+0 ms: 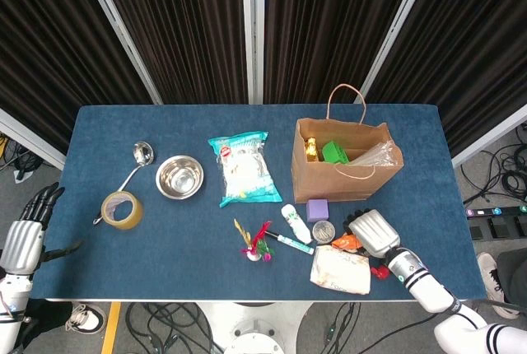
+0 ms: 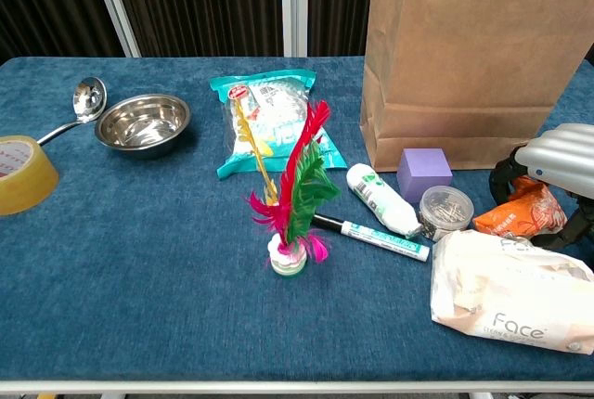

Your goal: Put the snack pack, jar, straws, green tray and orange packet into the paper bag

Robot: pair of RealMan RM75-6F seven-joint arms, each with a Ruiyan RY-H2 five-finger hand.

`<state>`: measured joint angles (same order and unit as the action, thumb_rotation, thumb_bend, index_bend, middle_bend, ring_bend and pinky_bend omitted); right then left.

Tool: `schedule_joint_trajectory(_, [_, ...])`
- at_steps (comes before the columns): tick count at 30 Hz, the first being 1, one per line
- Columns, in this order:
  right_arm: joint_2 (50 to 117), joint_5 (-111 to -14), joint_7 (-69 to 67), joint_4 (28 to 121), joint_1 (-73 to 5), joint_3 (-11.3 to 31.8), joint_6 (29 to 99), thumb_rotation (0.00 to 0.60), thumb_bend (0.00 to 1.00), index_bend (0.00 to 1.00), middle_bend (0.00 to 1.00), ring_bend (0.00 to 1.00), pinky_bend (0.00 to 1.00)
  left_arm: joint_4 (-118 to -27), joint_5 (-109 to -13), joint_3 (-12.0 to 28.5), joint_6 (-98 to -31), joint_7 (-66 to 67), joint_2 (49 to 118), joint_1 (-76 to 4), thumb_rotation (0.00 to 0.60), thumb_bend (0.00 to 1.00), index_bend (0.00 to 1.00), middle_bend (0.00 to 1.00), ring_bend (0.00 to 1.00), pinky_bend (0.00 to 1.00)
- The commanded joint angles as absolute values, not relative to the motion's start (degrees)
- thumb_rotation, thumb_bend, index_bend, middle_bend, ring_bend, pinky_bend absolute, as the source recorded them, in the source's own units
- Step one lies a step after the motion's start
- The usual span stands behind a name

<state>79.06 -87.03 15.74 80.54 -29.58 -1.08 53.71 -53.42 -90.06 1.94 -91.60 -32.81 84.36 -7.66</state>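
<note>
The brown paper bag (image 1: 317,174) (image 2: 464,65) stands upright at the right. Inside it I see a gold-lidded jar (image 1: 310,149), the green tray (image 1: 333,152) and clear-wrapped straws (image 1: 375,154). The teal snack pack (image 1: 244,167) (image 2: 267,119) lies flat left of the bag. The orange packet (image 1: 347,242) (image 2: 516,216) lies on the table in front of the bag. My right hand (image 1: 375,232) (image 2: 562,152) covers it, fingers and thumb curled around its sides. My left hand (image 1: 25,235) hangs off the table's left edge, fingers apart, holding nothing.
Around the packet lie a purple cube (image 2: 424,173), a small clear pot (image 2: 445,207), a white bottle (image 2: 376,197), a marker (image 2: 380,235) and a wipes pack (image 2: 515,292). A feather shuttlecock (image 2: 295,204) stands mid-front. Bowl (image 1: 179,177), ladle (image 1: 138,160) and tape roll (image 1: 122,208) sit left.
</note>
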Motion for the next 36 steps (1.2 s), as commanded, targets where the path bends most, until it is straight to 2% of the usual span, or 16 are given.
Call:
schedule_joint_trajectory(1, [78.90,-86.47,16.07,80.74,-29.52,-1.05,53.68,0.600,0.18,0.65,0.52,0.46,0.59,-53.41,-90.10,1.91,-91.62,-32.72,84.38,-7.67,0.600,0.06,0.11,0.14,0.01,0.16])
schedule_joint_trajectory(6, [77.78,-86.43,16.09,81.88,-29.09,-0.50,55.86,0.600,0.23,0.69,0.55,0.48,0.63,-53.54,-90.09,1.95,-91.79,-32.75,84.29,-7.60,0.600,0.06,0.11,0.14,0.01,0.16])
schedule_joint_trajectory(10, [74.33,-88.47,15.58,85.95,-28.00,0.73,61.60,0.600,0.24,0.69,0.55,0.49,0.63,-53.75,-90.21,1.96,-91.78,-32.73,84.11,-7.74,0.600,0.06,0.11,0.14,0.01,0.16])
schedule_joint_trajectory(17, [63.19,-96.71,13.71,102.04,-26.11,3.77,74.55,0.600,0.24,0.69,0.55,0.49,0.63,-54.33,-90.89,1.68,-91.77,-31.97,84.35,-8.16,0.600,0.06,0.11,0.14,0.01,0.16])
schedule_joint_trajectory(23, [57.25,-103.37,12.26,114.12,-26.49,7.69,81.20,0.600,0.24,0.69,0.55,0.49,0.63,-55.50,-91.11,1.59,-91.91,-30.77,83.98,-8.25,0.600,0.06,0.11,0.14,0.01,0.16])
schedule_joint_trajectory(29, [60.86,-107.08,15.95,114.87,-26.13,13.75,90.46,0.600,0.25,0.69,0.55,0.49,0.63,-56.51,-91.23,1.60,-92.18,-30.06,83.28,-8.24,0.600,0.06,0.11,0.14,0.01,0.16])
schedule_joint_trajectory(32, [65.43,-106.04,20.50,110.75,-26.24,17.95,95.19,0.600,0.26,0.69,0.55,0.49,0.63,-56.74,-91.21,1.55,-92.10,-29.96,83.12,-8.23,0.600,0.06,0.11,0.14,0.01,0.16])
schedule_joint_trajectory(36, [69.75,-101.71,25.22,103.38,-27.58,21.67,95.88,0.600,0.26,0.69,0.54,0.49,0.63,-56.87,-91.28,1.47,-92.06,-29.92,83.06,-8.25,0.600,0.06,0.11,0.14,0.01,0.16])
